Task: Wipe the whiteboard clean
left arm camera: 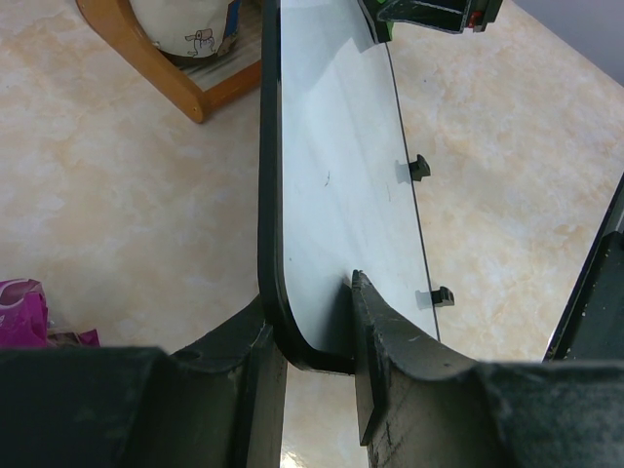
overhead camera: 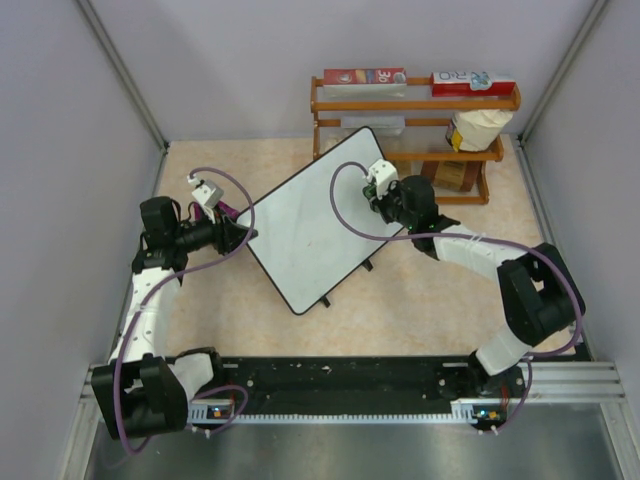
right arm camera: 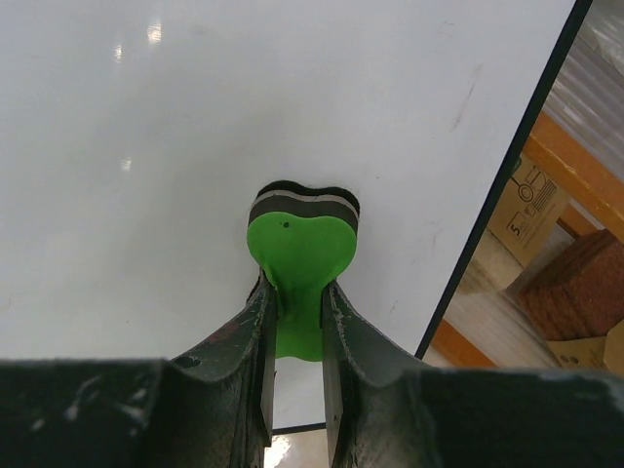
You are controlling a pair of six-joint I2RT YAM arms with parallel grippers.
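The whiteboard is a white glossy board with a thin black frame, lying at a slant in the middle of the table. My left gripper is shut on its left corner; in the left wrist view the board's rounded edge sits pinched between the two fingers. My right gripper is shut on a green eraser with a dark felt pad, pressed against the board's surface near its right edge. The white surface shows only faint marks.
A wooden rack stands at the back right with boxes on top and a bag inside. A purple packet lies behind the left gripper. Grey walls enclose the table on both sides.
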